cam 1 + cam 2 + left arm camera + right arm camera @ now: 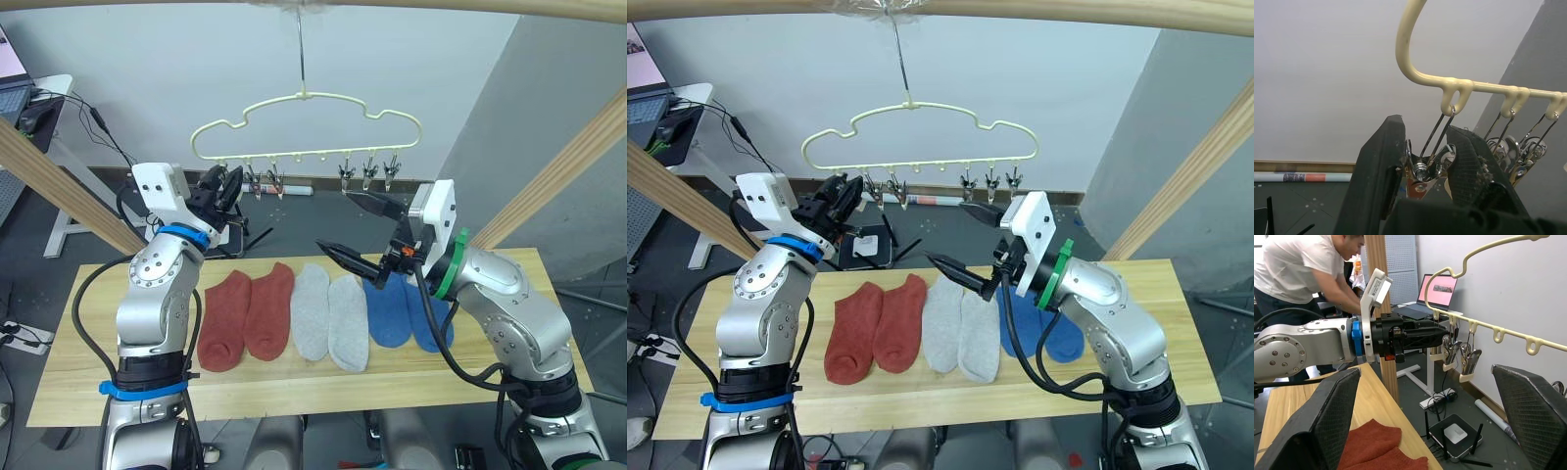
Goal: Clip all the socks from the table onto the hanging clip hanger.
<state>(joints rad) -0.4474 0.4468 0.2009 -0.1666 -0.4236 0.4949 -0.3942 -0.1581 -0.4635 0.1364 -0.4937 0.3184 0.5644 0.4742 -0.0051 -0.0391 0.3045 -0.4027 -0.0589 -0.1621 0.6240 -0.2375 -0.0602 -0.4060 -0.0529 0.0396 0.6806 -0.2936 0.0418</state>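
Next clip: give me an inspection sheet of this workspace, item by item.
Surface: pale plank table, bare around the socks.
Job's things: six socks in a row, two rust-red, two grey, two blue; clip hanger overhead, no sock clipped yet.
Clutter: nothing seen on the table.
Claws: left claw closed around the hanger's end clip; right claw open, holding nothing.
Cables: black cables along both arms.
Surroundings: wooden pole frame, router on the floor, laptop, person behind.
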